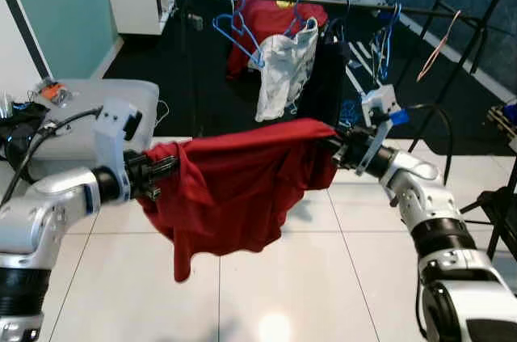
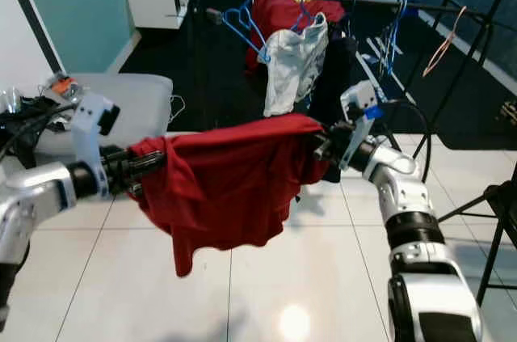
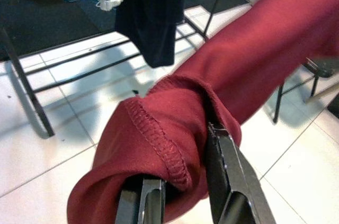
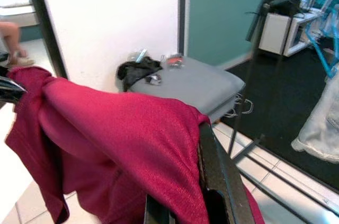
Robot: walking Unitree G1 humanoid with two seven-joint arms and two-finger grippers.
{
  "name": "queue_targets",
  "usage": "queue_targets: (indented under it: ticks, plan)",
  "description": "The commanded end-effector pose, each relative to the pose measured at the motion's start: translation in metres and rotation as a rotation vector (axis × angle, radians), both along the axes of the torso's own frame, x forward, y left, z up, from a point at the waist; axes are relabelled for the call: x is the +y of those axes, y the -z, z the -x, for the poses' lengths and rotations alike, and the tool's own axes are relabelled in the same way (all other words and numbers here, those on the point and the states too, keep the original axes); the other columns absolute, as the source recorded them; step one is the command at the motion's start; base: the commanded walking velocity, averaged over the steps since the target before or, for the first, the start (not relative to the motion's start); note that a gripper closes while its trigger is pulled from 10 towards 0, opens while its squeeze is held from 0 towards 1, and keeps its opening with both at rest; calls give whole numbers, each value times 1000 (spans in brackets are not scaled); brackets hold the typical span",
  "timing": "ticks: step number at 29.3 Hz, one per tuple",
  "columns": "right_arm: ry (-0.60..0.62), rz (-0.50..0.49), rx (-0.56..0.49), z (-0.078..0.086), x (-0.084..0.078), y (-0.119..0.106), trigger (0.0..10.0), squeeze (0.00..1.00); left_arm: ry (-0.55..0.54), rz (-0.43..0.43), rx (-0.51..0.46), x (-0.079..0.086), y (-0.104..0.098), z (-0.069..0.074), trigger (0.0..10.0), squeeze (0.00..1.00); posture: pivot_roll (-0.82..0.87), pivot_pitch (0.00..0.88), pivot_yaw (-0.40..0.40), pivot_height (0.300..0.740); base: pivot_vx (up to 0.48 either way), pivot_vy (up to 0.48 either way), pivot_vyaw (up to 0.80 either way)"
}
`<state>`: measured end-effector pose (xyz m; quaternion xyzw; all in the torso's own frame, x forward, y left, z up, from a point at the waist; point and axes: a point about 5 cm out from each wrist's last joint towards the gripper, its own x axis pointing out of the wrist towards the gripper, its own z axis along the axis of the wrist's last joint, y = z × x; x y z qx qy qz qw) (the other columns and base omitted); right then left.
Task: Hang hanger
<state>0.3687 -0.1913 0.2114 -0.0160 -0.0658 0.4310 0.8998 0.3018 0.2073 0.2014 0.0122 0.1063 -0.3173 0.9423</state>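
Head views
Red shirt (image 1: 234,188): stretched between the two grippers above the white tiled floor (image 1: 283,285), its lower part hanging loose.
Left gripper (image 1: 157,174): at the shirt's left end, its jaws buried in the cloth.
Right gripper (image 1: 339,148): at the shirt's right end, fingers under the cloth.
Clothes rail (image 1: 339,2): behind the shirt, carrying a blue hanger (image 1: 238,31), a white garment (image 1: 283,75) and a dark garment (image 1: 327,75); a red one with a yellow print (image 1: 279,6) is behind it.
Grey stool (image 1: 81,120): on the floor to the left, beside the left arm.

Left wrist view
Left jaws: closed on a bunched, stitched hem of the red shirt (image 3: 175,144), black fingers (image 3: 228,181) on either side of the fold.
Beyond: the rail's foot bars and the dark garment (image 3: 151,12).

Right wrist view
Right jaws: cloth draped over one black finger (image 4: 217,181); whether they pinch it, cannot tell.
Beyond: the grey stool (image 4: 196,83) by a white wall.
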Motion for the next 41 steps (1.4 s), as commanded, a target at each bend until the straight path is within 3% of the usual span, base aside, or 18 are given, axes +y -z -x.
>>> queue_targets:
  ticks: [1,6,7,9,10,11,12,13,14,21,23,25,26,28,29,30,31,41]
  plan:
    - [-16,42,-48,-3,-2,-16,0,0,51,5,16,-2,0,6,10000,1000,-86,45,-91,740,0,0,0]
    - [-23,54,-53,-3,-2,-19,0,0,23,38,26,1,-1,5,10000,1000,-84,46,-95,740,0,0,0]
    - [-32,63,-54,-4,0,-19,0,0,-14,-69,16,9,3,4,10000,1000,-82,45,-99,740,0,0,0]
    - [-32,63,-54,-4,0,-19,0,0,-14,-69,16,9,3,4,10000,1000,-82,45,-99,740,0,0,0]
    - [-41,71,-54,-4,1,-19,0,0,-21,-185,19,16,10,6,10000,0,-81,45,-101,740,0,0,0]
    - [-41,71,-54,-4,1,-19,0,0,-21,-185,19,16,10,6,10000,0,-81,45,-101,740,0,0,0]
    - [-53,84,-54,-4,3,-19,0,0,33,-338,74,23,23,15,10000,0,-81,46,-102,740,0,0,0]
    - [-53,84,-54,-4,3,-19,0,0,33,-338,74,23,23,15,10000,0,-81,46,-102,740,0,0,0]
    - [-67,94,-56,-4,6,-20,0,0,123,-443,146,26,34,28,10000,0,-81,46,-102,740,0,0,0]
    - [-96,104,-60,-4,10,-22,0,0,194,-476,182,22,41,37,10000,0,-81,46,-104,740,0,0,0]
    - [-154,132,-52,-3,13,-24,0,0,203,-325,40,-7,31,27,10000,0,-94,46,-106,740,0,0,0]
    - [-180,146,-46,-1,13,-24,0,0,198,-238,-27,-22,25,23,10000,0,-95,46,-107,740,0,0,0]
    - [-180,146,-46,-1,13,-24,0,0,198,-238,-27,-22,25,23,10000,0,-95,46,-107,740,0,0,0]
    - [-208,163,-40,0,14,-25,0,0,172,-55,-56,-44,19,17,10000,0,-99,47,-108,740,0,0,0]
    - [-208,163,-40,0,14,-25,0,0,172,-55,-56,-44,19,17,10000,0,-99,47,-108,740,0,0,0]
    - [-214,164,-39,0,15,-25,0,0,136,50,-65,-51,16,13,10000,1000,-101,47,-111,740,0,0,0]
    - [-217,164,-38,0,16,-25,0,0,121,115,-68,-56,14,11,10000,1000,-101,48,-112,740,0,0,0]
    - [-224,155,-55,-2,28,-24,0,0,142,215,-100,-71,16,18,10000,1000,-104,45,-109,740,0,0,0]
